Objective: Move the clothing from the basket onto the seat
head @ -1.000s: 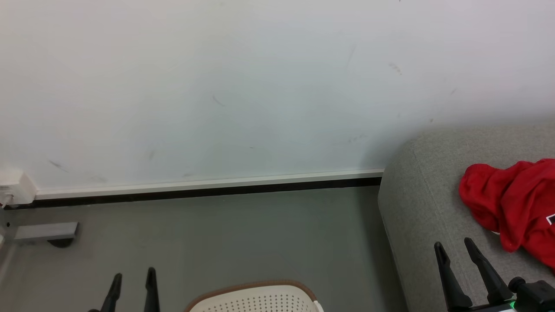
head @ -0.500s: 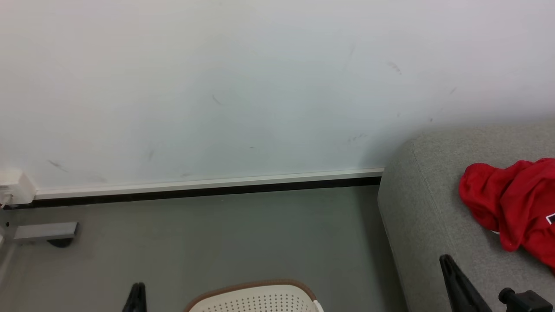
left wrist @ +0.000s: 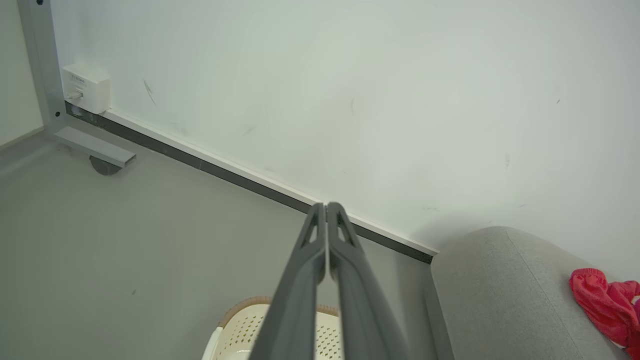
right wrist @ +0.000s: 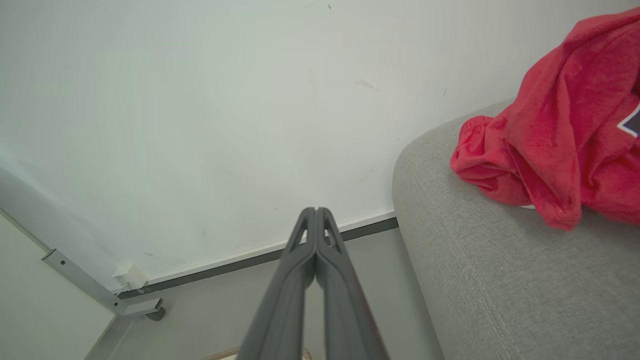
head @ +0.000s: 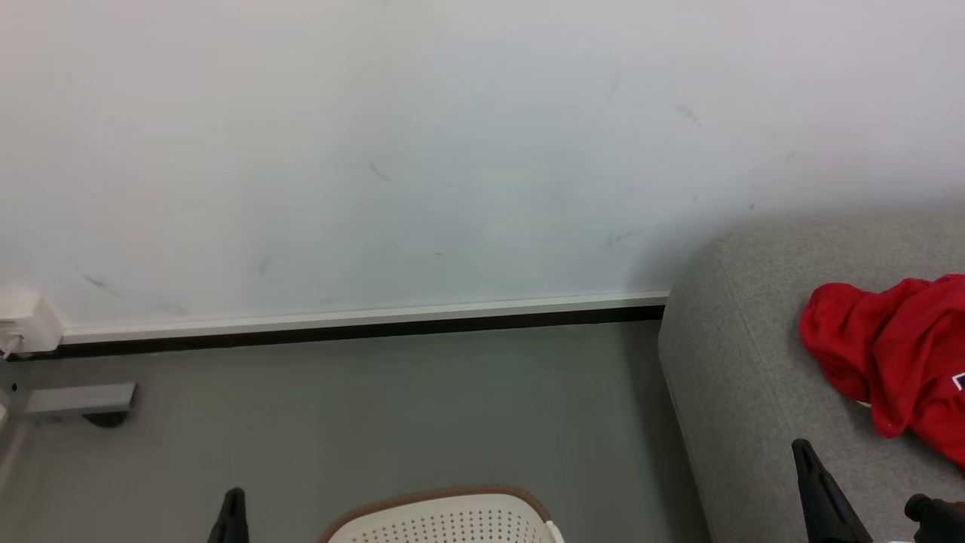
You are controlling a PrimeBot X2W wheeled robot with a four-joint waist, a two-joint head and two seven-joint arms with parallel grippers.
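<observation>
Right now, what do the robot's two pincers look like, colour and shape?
The left pincer has two long, slim fingers of matte dark grey, tapering to narrow tips, each with a small triangular cut-out just below the tip. The right pincer is built the same. In the head view both read as near-black spikes, with a black rounded knob beside the right one's base.
</observation>
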